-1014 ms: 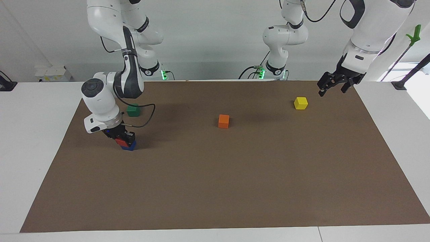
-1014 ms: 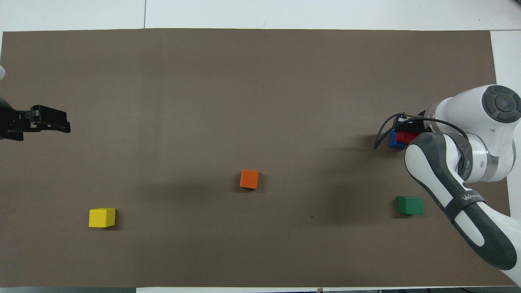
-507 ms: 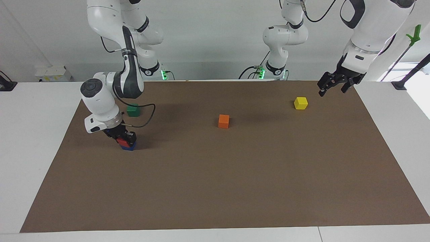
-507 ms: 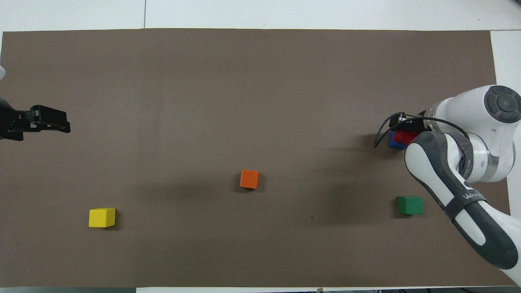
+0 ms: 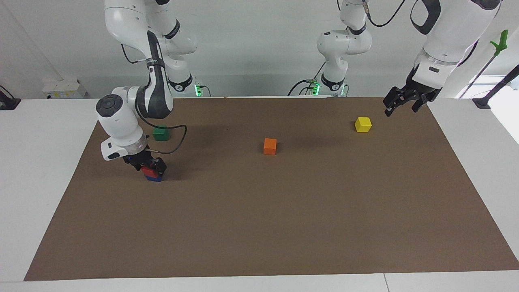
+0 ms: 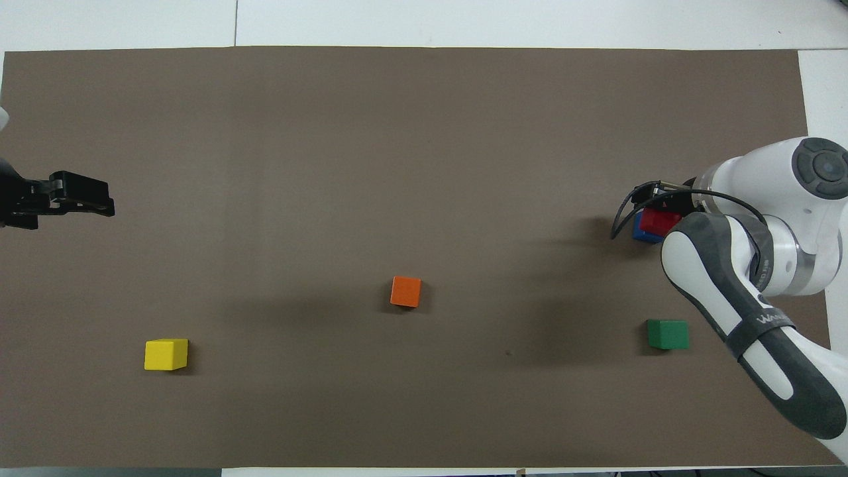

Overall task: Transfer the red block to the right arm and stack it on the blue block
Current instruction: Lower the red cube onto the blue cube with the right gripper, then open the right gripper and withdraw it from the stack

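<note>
The red block [image 5: 147, 170] sits on top of the blue block [image 5: 155, 177] on the brown mat, toward the right arm's end of the table. My right gripper [image 5: 149, 167] is open and low over the stack, one finger on each side of the red block [image 6: 659, 218]. From overhead, the right arm's wrist covers part of the stack, and only an edge of the blue block [image 6: 638, 229] shows. My left gripper [image 5: 400, 108] hangs open and empty above the mat's edge at the left arm's end, near the yellow cube, where that arm waits.
An orange cube [image 5: 270, 146] lies mid-mat. A yellow cube [image 5: 363, 124] lies toward the left arm's end. A green cube [image 5: 160, 133] sits nearer to the robots than the stack, close to the right arm's elbow. The brown mat [image 5: 284, 227] covers most of the table.
The right gripper's fingers have parted from the red block and the wrist has risen slightly. The red block stays on the blue block. The left arm has not moved.
</note>
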`<state>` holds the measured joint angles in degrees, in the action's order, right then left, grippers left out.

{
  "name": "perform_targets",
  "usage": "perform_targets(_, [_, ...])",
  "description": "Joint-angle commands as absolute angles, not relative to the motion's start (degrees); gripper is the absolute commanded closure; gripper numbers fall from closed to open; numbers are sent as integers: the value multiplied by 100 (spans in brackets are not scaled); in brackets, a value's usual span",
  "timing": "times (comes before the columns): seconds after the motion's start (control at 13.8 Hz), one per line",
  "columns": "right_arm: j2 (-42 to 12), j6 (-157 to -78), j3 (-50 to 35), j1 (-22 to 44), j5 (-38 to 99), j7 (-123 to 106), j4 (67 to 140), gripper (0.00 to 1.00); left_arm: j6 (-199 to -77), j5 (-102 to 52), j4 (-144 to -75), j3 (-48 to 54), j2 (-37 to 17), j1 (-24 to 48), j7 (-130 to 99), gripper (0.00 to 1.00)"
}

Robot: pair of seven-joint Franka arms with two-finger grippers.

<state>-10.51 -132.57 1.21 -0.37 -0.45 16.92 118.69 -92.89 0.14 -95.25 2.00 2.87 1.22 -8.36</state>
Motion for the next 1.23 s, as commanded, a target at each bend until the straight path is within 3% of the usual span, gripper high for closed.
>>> perform_targets(0.0, [-748, -12676, 70, -79, 53, 1198, 11551, 0, -9396, -53, -9721, 202, 439, 88, -791, 0])
perform_targets(0.43, [-62, -11446, 97, -158, 70, 483, 10803, 0, -9396, -53, -9721, 202, 448, 88, -791, 0])
perform_targets(0.8, [0, -8978, 79, -141, 79, 379, 9266, 0, -9396, -53, -9721, 202, 448, 88, -791, 0])
perform_targets(1.16, [211, -8236, 157, -44, 97, 97, 9018, 0, -9396, -44, -9721, 202, 448, 88, -791, 0])
